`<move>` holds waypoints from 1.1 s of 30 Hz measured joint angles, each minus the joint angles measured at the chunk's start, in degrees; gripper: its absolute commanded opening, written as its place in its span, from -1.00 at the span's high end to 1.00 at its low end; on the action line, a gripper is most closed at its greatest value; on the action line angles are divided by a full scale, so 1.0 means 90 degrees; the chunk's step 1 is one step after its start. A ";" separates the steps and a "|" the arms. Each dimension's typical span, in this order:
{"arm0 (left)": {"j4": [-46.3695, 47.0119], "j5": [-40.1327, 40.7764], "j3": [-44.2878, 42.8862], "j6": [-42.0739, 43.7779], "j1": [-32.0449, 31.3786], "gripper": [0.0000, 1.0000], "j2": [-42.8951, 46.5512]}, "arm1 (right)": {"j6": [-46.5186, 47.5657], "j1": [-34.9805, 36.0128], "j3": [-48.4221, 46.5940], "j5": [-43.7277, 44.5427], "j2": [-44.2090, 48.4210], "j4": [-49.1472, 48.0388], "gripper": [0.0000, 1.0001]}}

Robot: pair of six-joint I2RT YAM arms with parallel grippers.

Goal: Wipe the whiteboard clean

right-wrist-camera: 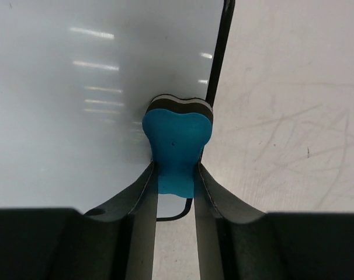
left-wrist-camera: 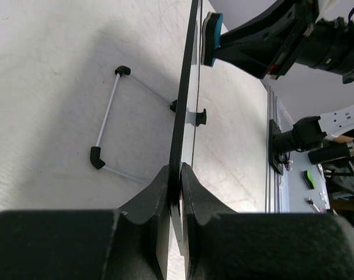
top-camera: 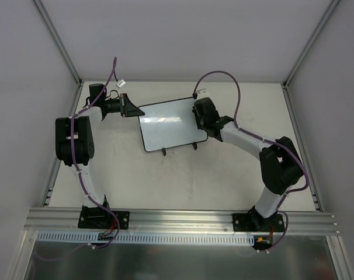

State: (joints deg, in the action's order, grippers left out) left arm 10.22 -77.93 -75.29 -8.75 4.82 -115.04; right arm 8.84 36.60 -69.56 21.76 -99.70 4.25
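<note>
My left gripper point(left-wrist-camera: 176, 175) is pinched tight on the black frame of the whiteboard point(top-camera: 168, 123), at its 9 o'clock edge. My right gripper point(right-wrist-camera: 174, 175) clamps a blue eraser point(right-wrist-camera: 177, 137) at the board's face near 3 o'clock. The board stands mid-table, showing only glare streaks. The white table point(top-camera: 183, 181) is scuffed, with grey walls point(top-camera: 183, 35) around it.

Plain pale grey walls point(top-camera: 183, 35) enclose a scuffed white bench point(top-camera: 183, 181). A ribbed aluminium rail point(top-camera: 183, 219) runs along its near edge

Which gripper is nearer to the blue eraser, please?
Right. The right gripper is shut on the eraser; the left gripper clamps the opposite edge of the whiteboard.
</note>
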 measured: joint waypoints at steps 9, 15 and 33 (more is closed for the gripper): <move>-0.0005 -0.0010 0.0000 0.0044 0.0000 1.00 0.0000 | 0.0073 -0.0039 -0.0488 -0.0041 0.0000 0.0061 0.99; -0.0007 -0.0010 0.0000 0.0049 -0.0002 1.00 0.0000 | 0.0073 -0.0039 -0.0495 -0.0158 -0.0036 0.0100 0.99; -0.0012 -0.0010 0.0000 0.0049 0.0000 1.00 0.0000 | -0.0505 0.0075 0.0478 -0.0430 0.1086 0.0811 1.00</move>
State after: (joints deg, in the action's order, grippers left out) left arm 10.11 -78.02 -75.29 -8.32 4.82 -115.04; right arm 4.29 37.28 -65.25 17.89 -89.93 11.55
